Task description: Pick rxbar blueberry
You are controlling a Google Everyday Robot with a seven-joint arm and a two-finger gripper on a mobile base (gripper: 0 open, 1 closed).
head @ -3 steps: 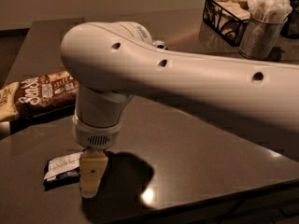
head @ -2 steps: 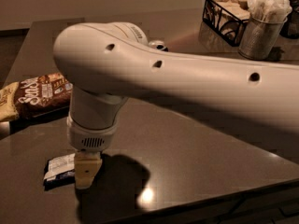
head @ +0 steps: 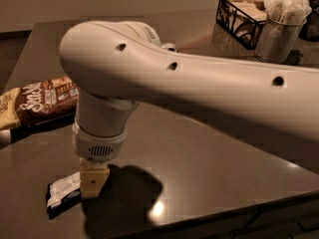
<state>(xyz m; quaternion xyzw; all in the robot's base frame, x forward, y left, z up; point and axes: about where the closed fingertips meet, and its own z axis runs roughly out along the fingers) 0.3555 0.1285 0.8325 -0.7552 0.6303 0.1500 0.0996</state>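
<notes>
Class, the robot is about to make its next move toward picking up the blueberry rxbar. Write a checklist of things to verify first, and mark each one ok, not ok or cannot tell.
1. The rxbar blueberry lies flat on the table: ok.
2. The gripper is low over the bar's right end: ok.
3. The gripper is touching the bar: cannot tell.
4. The bar's whole outline is in view for aiming: not ok, the gripper hides its right part.
5. The brown snack bag lies well apart from the bar: ok.
</notes>
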